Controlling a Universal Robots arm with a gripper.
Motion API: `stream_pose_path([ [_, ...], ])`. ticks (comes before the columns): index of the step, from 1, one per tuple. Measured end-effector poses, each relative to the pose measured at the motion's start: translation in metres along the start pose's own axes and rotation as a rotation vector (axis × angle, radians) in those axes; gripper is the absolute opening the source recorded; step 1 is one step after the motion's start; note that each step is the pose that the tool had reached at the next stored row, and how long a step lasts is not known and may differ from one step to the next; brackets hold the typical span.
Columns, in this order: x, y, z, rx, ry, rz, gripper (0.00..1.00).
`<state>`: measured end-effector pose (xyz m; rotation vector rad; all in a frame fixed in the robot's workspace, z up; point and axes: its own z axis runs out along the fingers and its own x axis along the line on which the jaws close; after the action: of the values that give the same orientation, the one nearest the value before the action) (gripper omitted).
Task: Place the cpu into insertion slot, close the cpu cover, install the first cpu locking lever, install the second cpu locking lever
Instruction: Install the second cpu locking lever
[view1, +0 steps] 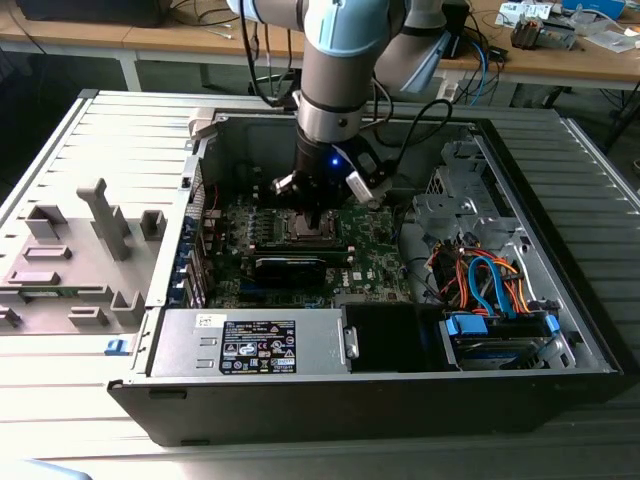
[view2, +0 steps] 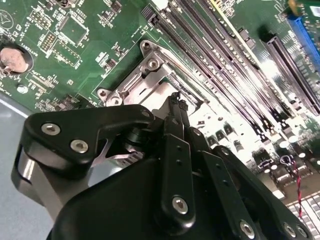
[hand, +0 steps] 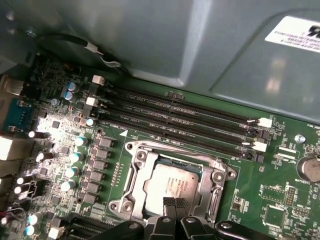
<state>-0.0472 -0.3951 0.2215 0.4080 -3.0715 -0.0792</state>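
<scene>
The gripper (hand: 175, 204) is pinched nearly closed, holding nothing that I can make out — its tips press on the cpu (hand: 176, 183), probably to seat it. Around it the insertion slot (hand: 131, 177) (cover apparently down); memory slots (hand: 175, 117) lie beyond.

In the exterior view the arm partly hides the silvery-bordered square insertion slot (view1: 305, 226) at frame centre. In the first wrist view the black gripper (hand: 175, 204) covers the silver-grey cpu's (hand: 176, 184) lower edge.

Silver-topped cpu (hand: 172, 186) flat in insertion slot (hand: 134, 175), framed by closed silvery cpu cover (hand: 207, 181).
</scene>
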Motion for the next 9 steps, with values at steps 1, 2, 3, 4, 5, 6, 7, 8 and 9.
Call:
stream_pose_path([
  [1, 0.0001, 0.0003, -0.0023, 0.0011, 0.0003, 0.0, 0.11],
  [2, 0.0001, 0.0005, -0.0036, 0.0021, 0.0005, 0.0, 0.11],
  [3, 0.0, 0.0007, -0.0051, 0.0034, 0.0009, 0.0, 0.11],
  [4, -0.0001, 0.0008, -0.0062, 0.0048, 0.0012, 0.0, 0.11],
  [5, -0.0002, 0.0011, -0.0078, 0.0069, 0.0019, 0.0, 0.11],
  [6, -0.0002, 0.0013, -0.0091, 0.0083, 0.0023, 0.001, 0.11],
  [7, -0.0003, 0.0016, -0.0114, 0.0111, 0.003, 0.001, 0.11],
  [8, -0.0003, 0.0018, -0.013, 0.0123, 0.0033, 0.001, 0.11],
  [9, -0.0003, 0.002, -0.0147, 0.0138, 0.0037, 0.001, 0.11],
])
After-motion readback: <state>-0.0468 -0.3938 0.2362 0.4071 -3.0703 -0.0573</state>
